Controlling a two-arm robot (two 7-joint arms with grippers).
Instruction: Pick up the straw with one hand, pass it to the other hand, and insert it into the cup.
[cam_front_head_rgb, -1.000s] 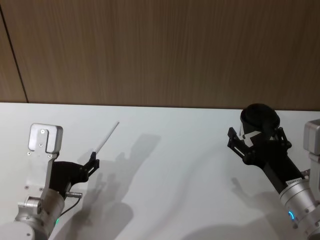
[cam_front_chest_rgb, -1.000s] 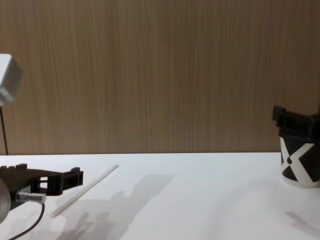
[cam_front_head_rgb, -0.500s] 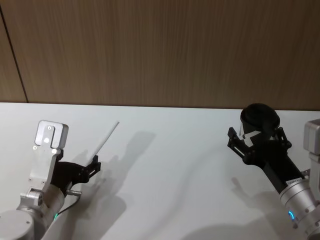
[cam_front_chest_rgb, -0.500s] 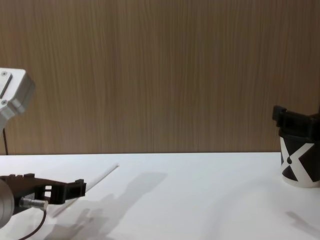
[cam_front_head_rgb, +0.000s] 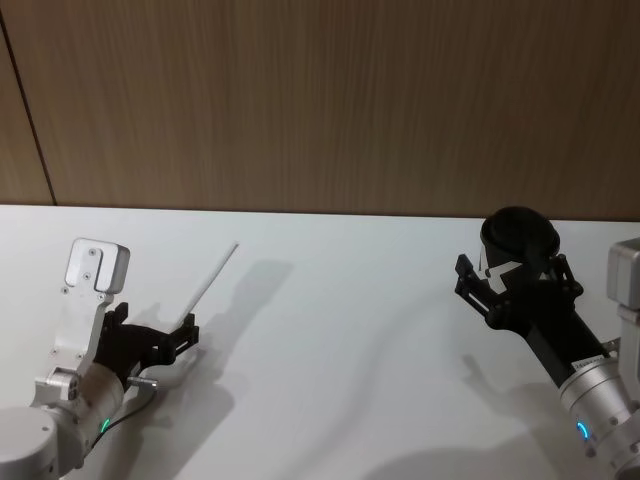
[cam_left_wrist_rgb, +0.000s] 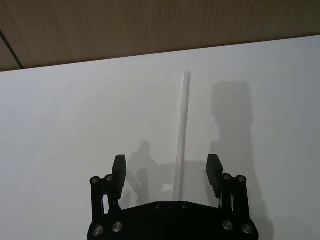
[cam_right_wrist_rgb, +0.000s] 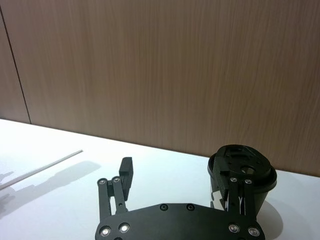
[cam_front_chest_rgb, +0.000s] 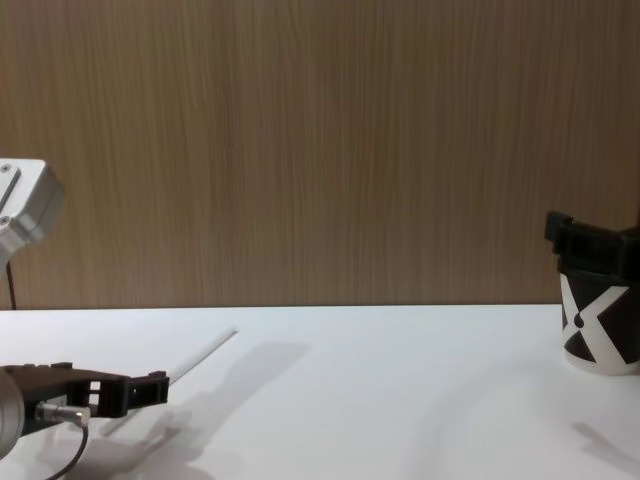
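well, the step in hand looks like the grasp itself: the left gripper (cam_left_wrist_rgb: 166, 162) sits low over the white table (cam_front_head_rgb: 340, 380) at the near end of the straw (cam_left_wrist_rgb: 183, 120), its fingers spread wide with nothing between them but that end. to do it well, i judge it should drop until the pads are level with the straw, slide a little along it so the pinch lands short of the middle, then close gently; a thin tube on a flat top rolls or flicks away if one finger touches first. in the left wrist view the straw runs straight out between the fingers, nearer one than the other, so centring first would help. it lies flat, touching neither finger. well apart from the straw, on the robot's right, the cup (cam_front_head_rgb: 518, 235) stands with the right gripper (cam_front_head_rgb: 512, 283) just before it, fingers apart and empty.
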